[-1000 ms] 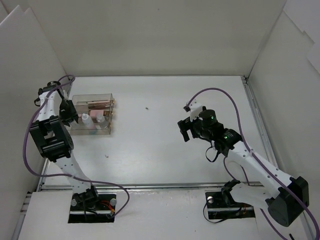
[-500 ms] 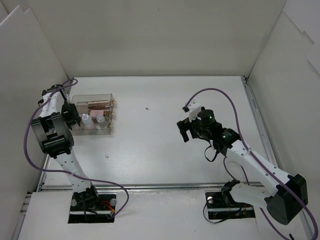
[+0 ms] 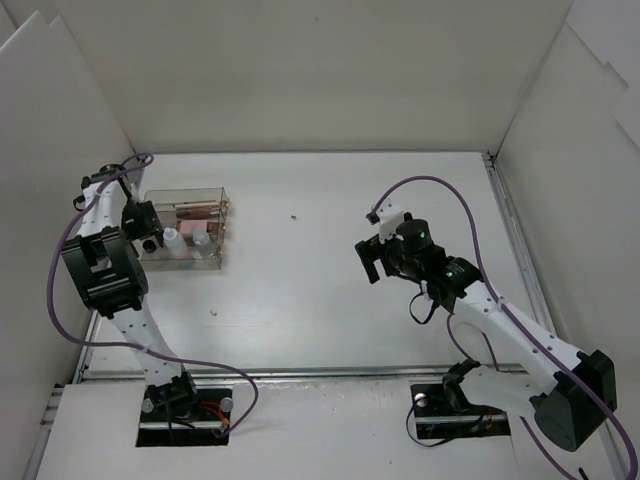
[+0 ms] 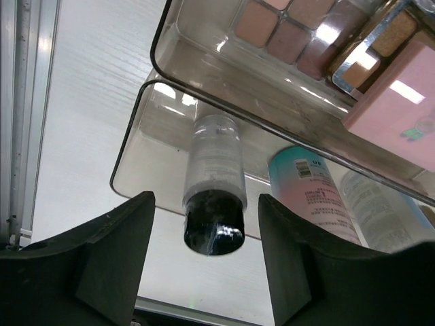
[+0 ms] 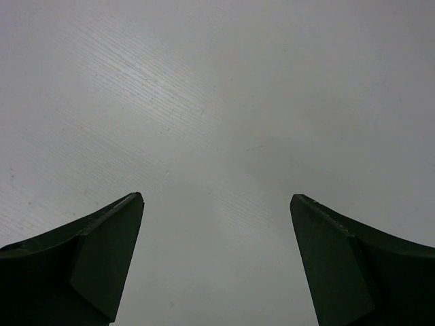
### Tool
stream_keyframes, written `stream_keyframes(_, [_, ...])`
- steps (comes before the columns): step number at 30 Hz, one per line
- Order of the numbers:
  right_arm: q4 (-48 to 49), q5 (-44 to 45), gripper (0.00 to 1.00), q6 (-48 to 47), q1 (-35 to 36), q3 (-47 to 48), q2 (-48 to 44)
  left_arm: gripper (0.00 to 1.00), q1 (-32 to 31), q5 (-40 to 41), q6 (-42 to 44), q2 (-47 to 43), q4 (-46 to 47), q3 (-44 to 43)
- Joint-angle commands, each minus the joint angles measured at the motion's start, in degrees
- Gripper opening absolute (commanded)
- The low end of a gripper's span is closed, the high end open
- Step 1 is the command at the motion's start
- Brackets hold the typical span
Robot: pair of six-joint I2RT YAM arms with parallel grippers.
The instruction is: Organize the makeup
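Note:
The clear compartmented box (image 3: 186, 192) sits at the far left with the makeup in it. In the left wrist view a clear bottle with a black cap (image 4: 213, 170) stands in a compartment of the box (image 4: 133, 155). A pink-and-blue tube (image 4: 306, 193) and another clear bottle (image 4: 384, 207) stand beside it. A brown eyeshadow palette (image 4: 292, 34) and the pink square compact (image 4: 401, 109) lie behind. My left gripper (image 4: 204, 202) (image 3: 140, 219) is open, its jaws on either side of the black cap without touching it. My right gripper (image 3: 368, 262) (image 5: 217, 204) is open and empty over bare table.
White walls enclose the table on the left, back and right. A metal rail (image 4: 20, 115) runs along the table's left edge, close beside the box. Small specks (image 3: 294, 215) lie on the white table top (image 3: 330, 300).
My left arm has shifted slightly and its gripper has stayed in place beside the box. The right arm has barely moved.

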State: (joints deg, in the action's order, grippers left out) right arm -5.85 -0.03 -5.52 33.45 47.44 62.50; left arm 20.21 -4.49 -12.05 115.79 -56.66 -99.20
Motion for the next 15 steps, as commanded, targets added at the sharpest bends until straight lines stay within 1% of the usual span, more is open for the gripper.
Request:
stream_keyframes(1, [1.72,1.26,0.87,-0.46,0.21,1.34,-2.2,0.58,-0.34,0.1,-1.04,-7.05,-2.66,-4.33])
stream_keyframes(6, [1.1,1.7,0.87,-0.37,0.21,1.6,-4.83,0.65,1.5,-1.4,-3.58,-13.82,-3.98,-7.23])
stream_keyframes(7, [1.01,2.05,0.88,-0.11,0.3,1.69,-5.28,0.66,1.5,-1.4,-3.94,-17.14,-3.72,-7.67])
stream_keyframes(9, [0.66,3.1,0.88,0.94,0.21,1.87,-6.94,0.68,1.5,-1.66,-4.82,-20.85,-2.14,-7.94])
stream_keyframes(11, [0.14,5.03,0.89,2.26,0.12,2.13,-8.27,0.7,1.5,-2.53,-5.87,-26.91,1.09,-6.8])
stream_keyframes(12, [-0.21,5.65,0.96,3.4,0.12,2.3,-9.75,0.71,1.5,-4.89,-6.4,-31.63,2.77,-4.62])
stream_keyframes(13, [-0.3,6.61,0.98,4.19,0.12,2.39,-10.55,0.73,1.5,-5.78,-6.75,-33.85,4.01,-3.64])
stream_keyframes(14, [-0.91,8.63,0.98,4.9,0.12,2.39,-11.25,0.79,0.46,-6.57,-6.75,-36.22,6.8,-2.5])
stream_keyframes(15, [-1.36,9.69,0.98,5.25,0.21,2.74,-12.48,0.82,-0.42,-8.06,-6.41,-40.34,8.31,0.21])
